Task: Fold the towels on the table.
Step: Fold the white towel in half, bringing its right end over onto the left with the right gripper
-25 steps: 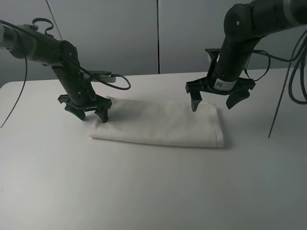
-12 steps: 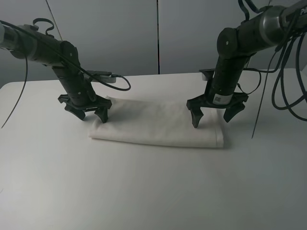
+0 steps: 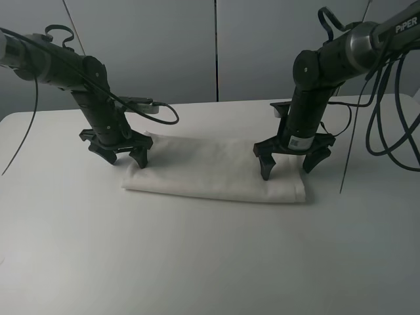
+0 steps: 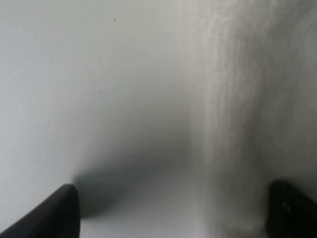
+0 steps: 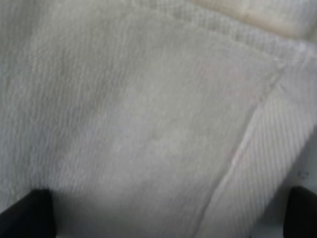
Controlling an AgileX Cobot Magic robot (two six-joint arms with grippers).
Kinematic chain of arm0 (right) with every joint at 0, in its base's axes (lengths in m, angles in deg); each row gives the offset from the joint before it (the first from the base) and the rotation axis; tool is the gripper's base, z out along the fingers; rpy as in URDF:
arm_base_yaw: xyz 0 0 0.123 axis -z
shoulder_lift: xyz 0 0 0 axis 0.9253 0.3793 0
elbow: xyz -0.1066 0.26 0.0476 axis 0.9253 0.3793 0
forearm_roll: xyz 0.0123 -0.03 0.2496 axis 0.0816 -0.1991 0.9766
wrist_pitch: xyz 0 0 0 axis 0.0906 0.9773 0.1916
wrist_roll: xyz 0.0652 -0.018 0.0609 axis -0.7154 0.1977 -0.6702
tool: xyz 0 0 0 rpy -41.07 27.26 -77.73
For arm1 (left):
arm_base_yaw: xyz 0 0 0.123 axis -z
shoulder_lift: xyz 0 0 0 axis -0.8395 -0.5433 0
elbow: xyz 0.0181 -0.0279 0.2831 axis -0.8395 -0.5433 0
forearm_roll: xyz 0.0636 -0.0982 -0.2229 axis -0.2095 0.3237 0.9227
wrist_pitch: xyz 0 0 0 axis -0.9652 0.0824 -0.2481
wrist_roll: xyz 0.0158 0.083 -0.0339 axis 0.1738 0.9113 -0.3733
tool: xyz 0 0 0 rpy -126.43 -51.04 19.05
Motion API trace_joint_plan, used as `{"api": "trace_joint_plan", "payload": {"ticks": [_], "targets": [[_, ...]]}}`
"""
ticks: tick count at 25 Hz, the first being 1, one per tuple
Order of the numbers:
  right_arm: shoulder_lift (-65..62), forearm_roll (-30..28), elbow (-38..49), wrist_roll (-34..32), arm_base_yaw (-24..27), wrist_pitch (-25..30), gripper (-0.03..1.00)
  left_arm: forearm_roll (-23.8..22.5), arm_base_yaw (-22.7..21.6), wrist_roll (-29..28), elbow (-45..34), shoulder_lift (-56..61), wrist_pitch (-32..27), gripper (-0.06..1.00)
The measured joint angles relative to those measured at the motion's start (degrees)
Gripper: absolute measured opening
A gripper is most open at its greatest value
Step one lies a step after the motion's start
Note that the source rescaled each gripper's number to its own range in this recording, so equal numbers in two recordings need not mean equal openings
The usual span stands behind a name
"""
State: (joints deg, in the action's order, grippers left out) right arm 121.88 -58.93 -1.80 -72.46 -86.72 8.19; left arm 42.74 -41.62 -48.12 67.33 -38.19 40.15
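Towel (image 3: 216, 176) on table (image 3: 197, 262) — left gripper (image 3: 125, 161) at its left end, right gripper (image 3: 287, 172) opposite

A plain white table (image 3: 197, 262) carries one folded white towel (image 3: 210, 172), flat toward its far side.

The left arm (image 3: 88, 92) slopes down from the left edge, wrist bent so the left jaws point downward, spread wide. The right arm (image 3: 314, 79) comes in from the upper right, its forearm near vertical, the right jaws likewise pointing down and spread wide.
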Motion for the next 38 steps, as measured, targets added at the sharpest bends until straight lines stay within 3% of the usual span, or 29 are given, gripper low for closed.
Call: {"api": "trace_joint_plan", "payload": {"ticks": [11, 14, 19, 21, 38], "targets": [[-0.39, 1.58, 2.14, 0.23, 0.05, -3.35, 0.96, -0.35, 0.0, 0.0, 0.0, 0.0, 0.0, 0.96], [-0.65, 2.37, 3.28, 0.29, 0.13, -4.72, 0.69, -0.35, 0.0, 0.0, 0.0, 0.0, 0.0, 0.96], [-0.65, 6.26, 3.77, 0.64, 0.13, -5.74, 0.15, -0.35, 0.0, 0.36, 0.0, 0.0, 0.0, 0.96], [-0.65, 7.22, 3.86, 1.28, 0.13, -5.9, 0.03, -0.35, 0.0, 0.47, 0.0, 0.0, 0.11, 0.96], [-6.04, 6.93, 4.94, 2.63, 0.13, -5.75, 0.03, -0.35, 0.0, 0.79, 0.0, 0.0, -0.12, 0.96]]}}
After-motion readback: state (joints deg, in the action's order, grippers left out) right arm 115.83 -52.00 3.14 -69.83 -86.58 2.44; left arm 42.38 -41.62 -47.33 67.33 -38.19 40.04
